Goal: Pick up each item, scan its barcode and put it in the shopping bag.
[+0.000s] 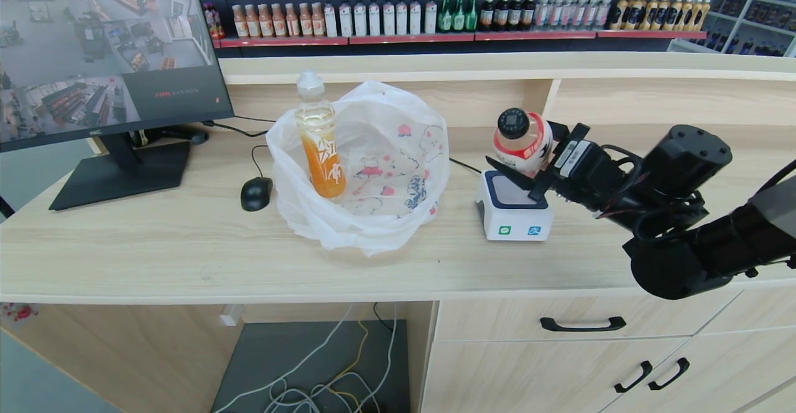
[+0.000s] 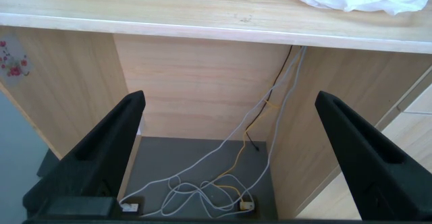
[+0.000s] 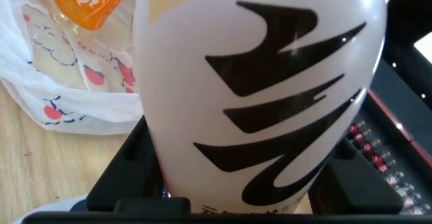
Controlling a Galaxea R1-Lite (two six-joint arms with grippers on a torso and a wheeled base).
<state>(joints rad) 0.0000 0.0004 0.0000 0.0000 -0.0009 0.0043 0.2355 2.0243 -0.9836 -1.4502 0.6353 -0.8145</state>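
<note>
Far left, on the counter (image 1: 155,251): a monitor (image 1: 106,46) is stood on a black foot, with camera feeds shown on its screen. A mouse (image 1: 255,193) is laid just beside the left flank of the shopping bag (image 1: 398,214).

Left gripper (image 2: 231,101), noted from the left wrist view: it is held low, before the open bay under the counter. Its jaws are spread wide and nothing is held between them. Loose cables (image 2: 202,197) are seen on the bay floor.

Centre: the shopping bag is of white plastic printed with red and blue figures, its mouth gaping upward. An orange drink bottle (image 1: 320,145) is stood upright inside, against the bag's left wall. Its neck and white cap are raised above the rim.

Right of the bag: a scanner (image 1: 513,214), a small white box with a dark top window, is set on the counter near the bag but apart from it.

Above the scanner: a white bottle (image 1: 521,142) with a black cap and a red band is held over the window, tilted, cap uppermost. Contact with the scanner cannot be told. The right gripper (image 1: 536,155) is closed on the bottle's body. In the right wrist view, black fingers (image 3: 125,166) are seen pressed against the sides of the label with black strokes.

Behind the counter, a shelf (image 1: 460,37) is lined with bottles. Drawers (image 1: 578,324) are noted below the counter at right.
</note>
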